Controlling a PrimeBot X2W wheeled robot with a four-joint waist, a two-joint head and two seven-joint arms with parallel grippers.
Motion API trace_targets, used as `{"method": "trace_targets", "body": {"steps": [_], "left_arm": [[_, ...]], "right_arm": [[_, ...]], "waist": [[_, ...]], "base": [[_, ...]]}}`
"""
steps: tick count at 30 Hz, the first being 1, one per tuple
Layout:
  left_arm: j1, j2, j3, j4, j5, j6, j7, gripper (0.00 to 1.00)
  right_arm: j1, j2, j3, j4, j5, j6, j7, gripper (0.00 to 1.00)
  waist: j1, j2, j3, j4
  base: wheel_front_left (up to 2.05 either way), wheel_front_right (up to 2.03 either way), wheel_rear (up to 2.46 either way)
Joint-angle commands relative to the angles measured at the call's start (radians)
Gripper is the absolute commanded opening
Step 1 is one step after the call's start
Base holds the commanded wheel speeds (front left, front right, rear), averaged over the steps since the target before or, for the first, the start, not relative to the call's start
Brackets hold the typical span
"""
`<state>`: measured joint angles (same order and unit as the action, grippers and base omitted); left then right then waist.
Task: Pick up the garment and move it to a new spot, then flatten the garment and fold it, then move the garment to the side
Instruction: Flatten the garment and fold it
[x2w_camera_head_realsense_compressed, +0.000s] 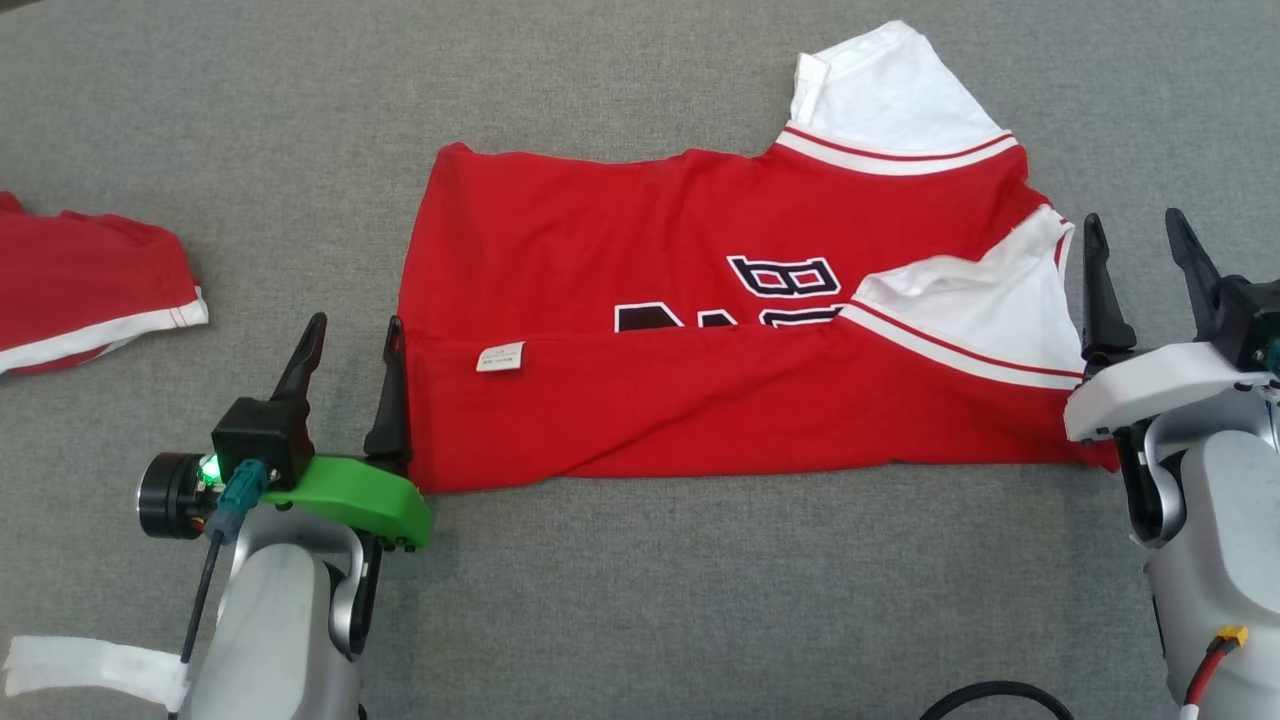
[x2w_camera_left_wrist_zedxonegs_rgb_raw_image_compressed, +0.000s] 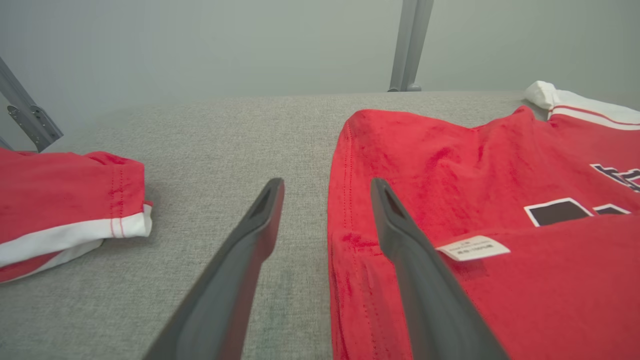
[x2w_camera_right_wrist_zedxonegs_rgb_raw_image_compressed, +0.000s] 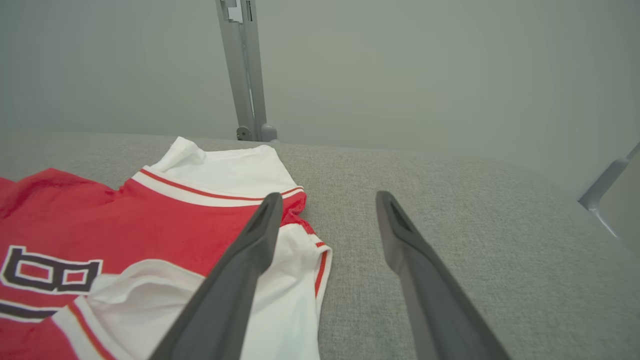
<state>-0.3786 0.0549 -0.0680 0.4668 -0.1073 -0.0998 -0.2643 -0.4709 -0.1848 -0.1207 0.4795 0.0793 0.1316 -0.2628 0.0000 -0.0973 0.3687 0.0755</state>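
Garment (x2w_camera_head_realsense_compressed: 700, 250) first: it is a red shirt with white sleeves, and it lies spread out in the middle of the grey table (x2w_camera_head_realsense_compressed: 640, 600). Its near long edge is folded up over the middle. That is why a small white label (x2w_camera_head_realsense_compressed: 500, 357) shows on the folded part (x2w_camera_head_realsense_compressed: 700, 430). I think one fold is made and more folding is to come.

The left gripper (x2w_camera_head_realsense_compressed: 356, 322) sits low at the near left corner of the garment. Its two fingers are apart and hold nothing. One finger is over the red cloth and the other is over bare table, so the shirt's left edge runs between them.

The right gripper (x2w_camera_head_realsense_compressed: 1133, 216) is at the right end. Its fingers are apart too, and empty. One finger is just beside the white sleeve (x2w_camera_head_realsense_compressed: 1000, 300). The other is over bare table just beside the shirt.

I think each gripper waits at one end so both can pinch and lift together. That would keep the fold straight. No finger touches the cloth.

Another red cloth (x2w_camera_head_realsense_compressed: 90, 290) lies well apart on the left.
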Motion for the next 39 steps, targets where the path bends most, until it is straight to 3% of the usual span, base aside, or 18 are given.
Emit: {"method": "trace_targets", "body": {"steps": [1,7,16,25,26,27,28,39], "left_arm": [[0.027,0.000,0.006,-0.012,0.010,0.009,0.001,1.00],[0.122,-0.003,0.013,-0.061,0.004,0.021,0.001,1.00],[0.222,-0.003,-0.023,-0.079,-0.039,0.037,0.001,1.00],[0.216,-0.003,-0.044,-0.080,-0.042,0.039,0.001,1.00],[0.212,-0.003,-0.046,-0.080,-0.040,0.039,0.001,1.00],[0.206,-0.003,-0.047,-0.079,-0.040,0.038,0.001,1.00],[0.202,-0.003,-0.048,-0.078,-0.040,0.039,0.001,1.00],[0.181,-0.004,-0.043,-0.041,-0.073,0.019,0.001,1.00]], "right_arm": [[0.035,0.008,-0.011,-0.013,-0.011,-0.002,-0.003,1.00],[0.146,0.033,-0.028,-0.045,0.000,-0.002,-0.003,1.00],[0.290,0.050,-0.024,0.005,0.053,-0.002,-0.003,1.00],[0.269,0.061,0.003,0.065,0.092,-0.002,-0.003,1.00],[0.265,0.061,0.008,0.078,0.097,-0.002,-0.003,0.55],[0.261,0.060,0.014,0.088,0.100,-0.002,-0.003,0.44],[0.258,0.058,0.016,0.096,0.104,-0.002,-0.001,0.00],[0.240,0.039,0.023,0.050,0.125,-0.002,-0.001,0.00]], "waist": [[0.0000,-0.0002,-0.013,-0.003],[0.0000,-0.0002,-0.056,-0.013],[0.0000,-0.0002,-0.067,-0.025],[0.0000,-0.0002,-0.057,-0.011],[0.0000,-0.0002,-0.055,-0.008],[0.0000,-0.0002,-0.051,-0.005],[0.0000,-0.0002,-0.049,-0.002],[0.0000,-0.0002,-0.023,-0.010]], "base": [[0.00,0.00,0.00],[0.00,0.00,0.00],[0.00,0.00,0.00],[0.00,0.00,0.00],[0.00,0.00,0.00],[0.00,0.00,0.00],[0.00,0.00,0.00],[0.00,0.00,0.00]]}}
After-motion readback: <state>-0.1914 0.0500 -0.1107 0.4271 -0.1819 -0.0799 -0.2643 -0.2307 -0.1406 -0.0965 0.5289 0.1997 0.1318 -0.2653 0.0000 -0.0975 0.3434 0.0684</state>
